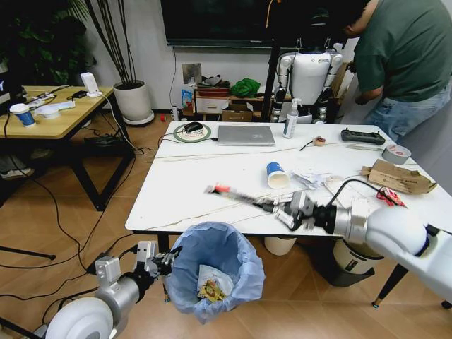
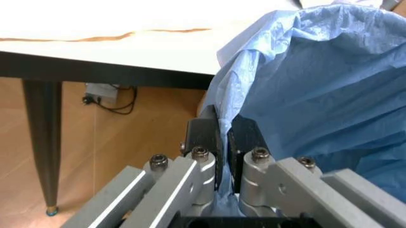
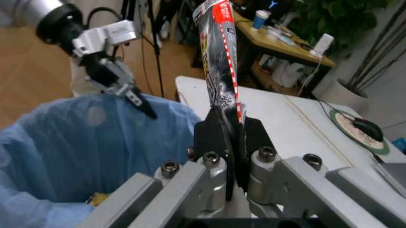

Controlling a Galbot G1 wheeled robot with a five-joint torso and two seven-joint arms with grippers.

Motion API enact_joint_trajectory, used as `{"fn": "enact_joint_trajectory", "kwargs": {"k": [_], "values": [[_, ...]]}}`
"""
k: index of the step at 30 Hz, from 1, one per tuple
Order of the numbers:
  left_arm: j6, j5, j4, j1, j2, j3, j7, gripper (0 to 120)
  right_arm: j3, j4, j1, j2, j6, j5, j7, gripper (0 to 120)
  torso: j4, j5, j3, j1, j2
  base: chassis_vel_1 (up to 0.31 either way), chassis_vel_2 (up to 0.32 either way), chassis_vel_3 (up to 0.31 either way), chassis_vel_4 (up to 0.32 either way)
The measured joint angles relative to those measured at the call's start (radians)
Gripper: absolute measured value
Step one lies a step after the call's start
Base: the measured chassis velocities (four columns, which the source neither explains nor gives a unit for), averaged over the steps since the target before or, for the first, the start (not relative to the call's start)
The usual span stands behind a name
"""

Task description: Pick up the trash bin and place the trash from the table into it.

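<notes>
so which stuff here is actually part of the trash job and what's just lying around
Part of the job:
- trash bin, held by left gripper
- tube, in right gripper
- blue paper cup
- brown cardboard

Lying about:
- laptop
- tape roll
- spray bottle

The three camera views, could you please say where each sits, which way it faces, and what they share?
Head view: high on the robot, looking down over the table; both arms show.
Left wrist view: behind the left gripper, shut on the trash bin rim under the table edge.
Right wrist view: behind the right gripper, shut on the tube, facing the bin.
All three share the bin.
</notes>
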Motion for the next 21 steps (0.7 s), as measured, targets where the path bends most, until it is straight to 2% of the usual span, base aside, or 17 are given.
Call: {"fn": "enact_joint_trajectory", "kwargs": {"k": [3,10,21], "values": [[0.003,-0.012,0.006,-0.031,0.014,0.029,-0.001,0,0.000,0.065,-0.012,-0.043,-0.018,-0.049,0.018,0,0.0001,0.0002,0.000,0.000,0.000,0.000,0.000,0.000,0.000],[0.009,-0.022,0.013,-0.058,0.025,0.061,-0.003,0,0.022,0.120,-0.012,-0.145,-0.040,-0.144,0.016,0,0.0000,-0.0003,0.000,0.000,0.000,0.000,0.000,0.000,0.000],[0.014,-0.021,0.002,-0.052,0.021,0.060,-0.007,0,0.033,0.148,-0.012,-0.165,-0.055,-0.228,0.003,0,0.0001,0.0000,0.000,0.000,0.000,0.000,0.000,0.000,0.000]]}}
